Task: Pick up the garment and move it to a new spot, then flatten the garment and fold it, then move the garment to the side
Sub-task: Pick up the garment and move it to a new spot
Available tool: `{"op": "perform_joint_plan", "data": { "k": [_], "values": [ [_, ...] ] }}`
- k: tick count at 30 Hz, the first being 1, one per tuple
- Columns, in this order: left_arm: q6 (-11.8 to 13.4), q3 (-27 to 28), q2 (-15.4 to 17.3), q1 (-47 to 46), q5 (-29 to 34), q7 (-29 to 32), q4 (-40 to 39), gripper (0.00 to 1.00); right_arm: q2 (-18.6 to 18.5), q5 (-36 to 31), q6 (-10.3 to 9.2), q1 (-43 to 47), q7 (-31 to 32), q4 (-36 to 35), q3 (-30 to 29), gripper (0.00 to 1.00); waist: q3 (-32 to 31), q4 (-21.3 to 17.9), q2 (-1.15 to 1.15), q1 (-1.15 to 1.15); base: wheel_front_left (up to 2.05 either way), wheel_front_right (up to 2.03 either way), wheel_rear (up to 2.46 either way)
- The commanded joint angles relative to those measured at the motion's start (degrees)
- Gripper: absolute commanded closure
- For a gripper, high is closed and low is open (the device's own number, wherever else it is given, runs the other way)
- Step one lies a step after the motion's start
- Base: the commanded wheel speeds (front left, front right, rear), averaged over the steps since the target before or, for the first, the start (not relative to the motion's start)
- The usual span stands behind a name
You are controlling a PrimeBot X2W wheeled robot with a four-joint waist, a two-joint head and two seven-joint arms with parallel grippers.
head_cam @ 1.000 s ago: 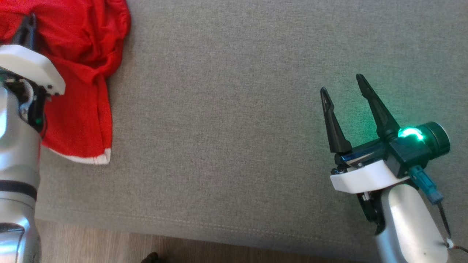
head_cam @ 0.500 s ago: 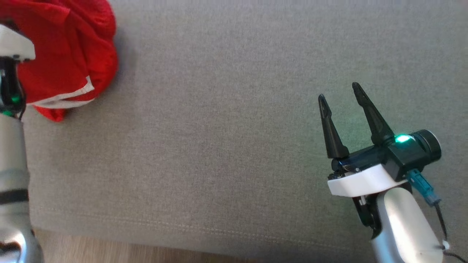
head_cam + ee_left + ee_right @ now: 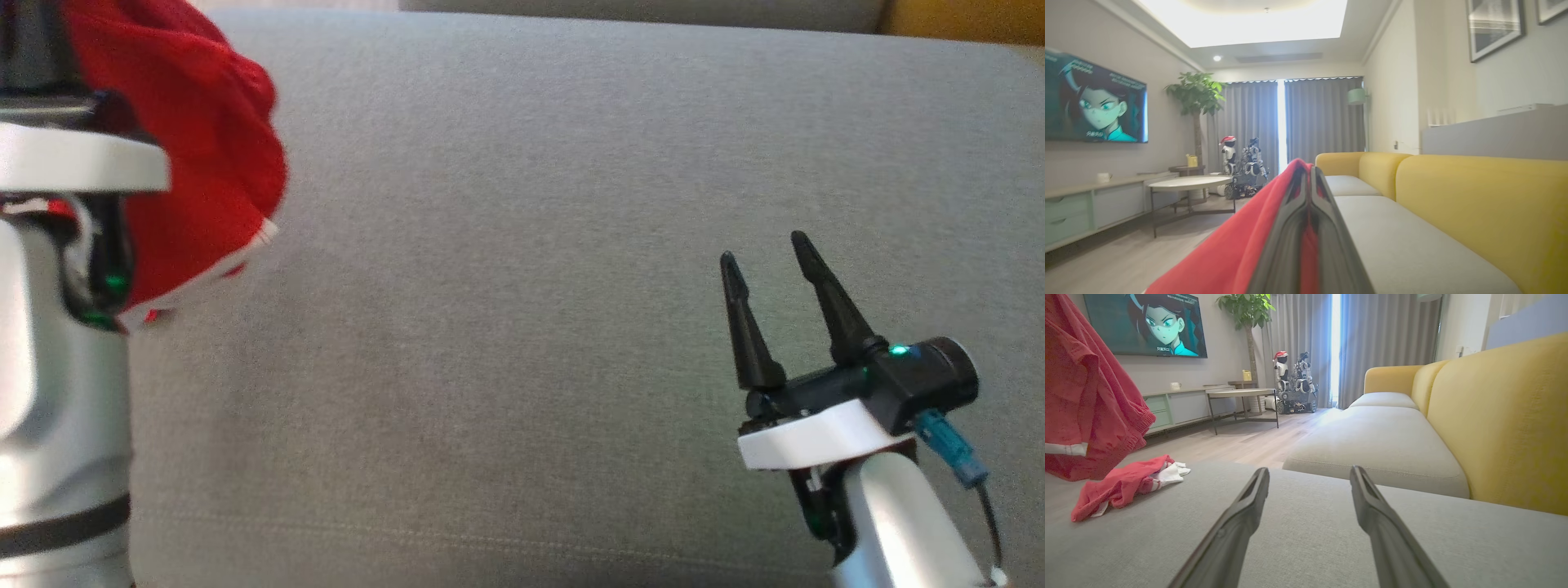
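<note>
Garment (image 3: 196,122), red with white trim, is hung at ten o'clock above the wide grey sofa seat (image 3: 522,245), pinched in the clenched left gripper (image 3: 1309,179). The right gripper (image 3: 763,253) is seen spread, empty, at four o'clock. Seemingly clear of the seat, it should be carried high, then lowered slowly.

Soft daylight, blurred near edges
</note>
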Motion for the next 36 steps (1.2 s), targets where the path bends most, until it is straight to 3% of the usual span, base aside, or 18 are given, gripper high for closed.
{"op": "perform_joint_plan", "data": {
  "k": [1, 8, 16, 21, 27, 33, 34, 35, 36],
  "values": [
    [-0.49, -0.24, 2.20, -1.27, 1.89, 0.72, -3.99, 1.00, -0.08, 0.15, -0.03, -0.80, -0.80, -1.87, 0.37, 0.00, -0.91, -1.45, 0.00, 0.00, 0.00, 0.00, 0.00],
    [-0.52, -5.82, 0.91, 0.35, 4.66, 4.95, -9.68, 1.00, -0.08, 0.73, -0.03, -1.37, -1.15, -2.69, -1.04, 0.00, -0.32, -6.21, 0.00, 0.00, 0.00, 0.00, 0.00],
    [1.05, -12.33, 1.30, -0.29, 12.59, 7.09, -8.86, 1.00, -0.08, 1.40, -0.03, -2.83, -1.28, -5.83, -0.07, 0.00, 1.92, -14.03, 0.00, 0.00, 0.00, 0.00, 0.00],
    [1.31, -18.20, -2.82, -1.88, 15.08, 6.57, -3.25, 1.00, -0.08, 2.31, -0.03, -3.15, -1.24, -9.49, 0.87, 0.00, 4.24, -20.67, 0.00, 0.00, 0.00, 0.00, 0.00],
    [1.66, -24.22, -9.24, -2.12, 12.96, 4.98, 5.10, 1.00, -0.08, 3.32, -0.03, -3.14, -1.31, -11.55, 0.97, 0.00, 6.16, -25.85, 0.00, 0.00, 0.00, 0.00, 0.00],
    [3.71, -32.74, -10.40, -2.11, 4.08, 3.60, 10.83, 1.00, -0.08, 3.95, -0.03, -3.34, -1.42, -13.12, 0.40, 0.00, 6.76, -28.41, 0.00, 0.00, 0.00, 0.00, 0.00],
    [4.24, -34.67, -10.41, -2.19, 2.07, 3.44, 11.13, 0.72, -0.08, 4.04, -0.03, -3.34, -1.44, -13.27, 0.29, 0.00, 6.76, -28.45, 0.00, 0.00, 0.00, 0.00, 0.00],
    [4.75, -36.50, -10.41, -2.46, 0.59, 3.23, 11.43, 0.14, -0.08, 4.02, -0.03, -3.35, -1.45, -13.31, 0.18, 0.00, 6.75, -28.41, 0.00, 0.00, 0.00, 0.00, 0.00],
    [5.22, -38.00, -10.42, -2.72, -0.88, 2.90, 11.63, 0.00, -0.08, 3.93, -0.03, -3.34, -1.46, -13.29, 0.07, 0.00, 6.71, -28.27, 0.00, 0.00, 0.00, 0.00, 0.00]
  ]
}}
